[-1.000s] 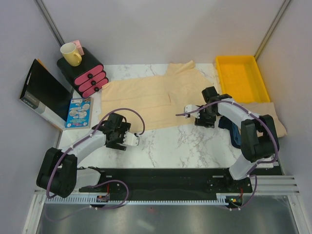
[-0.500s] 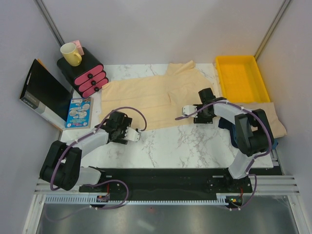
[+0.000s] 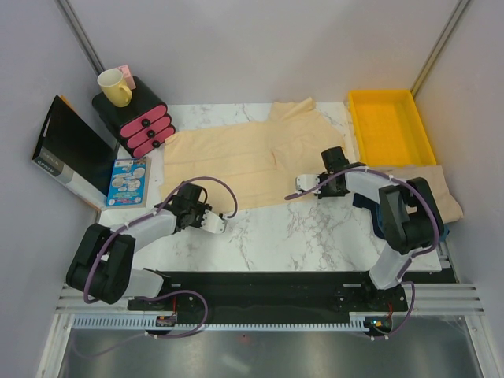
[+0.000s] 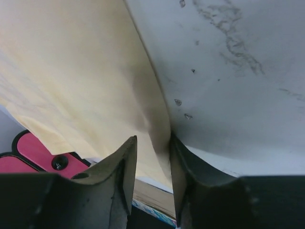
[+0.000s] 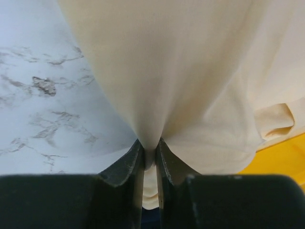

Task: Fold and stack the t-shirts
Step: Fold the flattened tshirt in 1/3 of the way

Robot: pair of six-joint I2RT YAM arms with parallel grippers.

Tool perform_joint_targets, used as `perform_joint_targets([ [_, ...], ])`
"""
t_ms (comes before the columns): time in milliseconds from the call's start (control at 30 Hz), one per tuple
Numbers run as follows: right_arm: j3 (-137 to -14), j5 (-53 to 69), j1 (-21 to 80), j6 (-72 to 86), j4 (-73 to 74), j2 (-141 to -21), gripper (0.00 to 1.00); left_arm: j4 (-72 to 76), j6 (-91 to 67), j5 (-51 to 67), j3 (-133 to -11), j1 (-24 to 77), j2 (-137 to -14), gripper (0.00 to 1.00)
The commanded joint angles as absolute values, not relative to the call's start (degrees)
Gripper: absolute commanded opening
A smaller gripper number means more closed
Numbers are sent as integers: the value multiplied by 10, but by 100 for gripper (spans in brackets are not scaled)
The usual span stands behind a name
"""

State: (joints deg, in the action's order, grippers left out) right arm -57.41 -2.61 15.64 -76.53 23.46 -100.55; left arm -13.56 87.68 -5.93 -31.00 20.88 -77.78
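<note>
My right gripper [image 5: 149, 147] is clenched on a pinched ridge of the spread t-shirt [image 3: 236, 157]. My left gripper [image 4: 152, 143] stands parted, with the edge of the same hem in its gap, not yet pinched. The t-shirt lies flat to the left of the yellow tray [image 3: 353, 126], its long axis running away from the tray. The right grasp is the one closer to the tray. Both forearms reach low, wrists pitched toward the cloth. A second t-shirt [image 3: 449, 197] lies just nearward of the tray.
</note>
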Motion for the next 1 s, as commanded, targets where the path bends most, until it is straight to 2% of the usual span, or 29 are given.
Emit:
perform_joint_targets([
  [0,-551,-2,156,-758,306,-975,21,-172,882,-36,-287,209,-793,23],
  [33,-551,-1,157,-758,312,-970,21,-180,882,-36,-286,209,-790,15],
  [67,-553,-2,158,-756,318,-966,21,-186,880,-36,-287,209,-788,13],
  [100,-555,-1,159,-754,342,-958,20,-197,879,-33,-287,208,-782,4],
  [133,-565,23,161,-745,355,-955,20,-223,879,-28,-290,208,-769,2],
  [633,-581,112,243,-703,596,-873,15,-500,939,27,-282,209,-574,2],
  [933,-495,104,291,-688,642,-802,15,-589,974,54,-262,209,-518,2],
  [967,-487,104,294,-688,649,-794,21,-593,976,56,-261,209,-516,2],
])
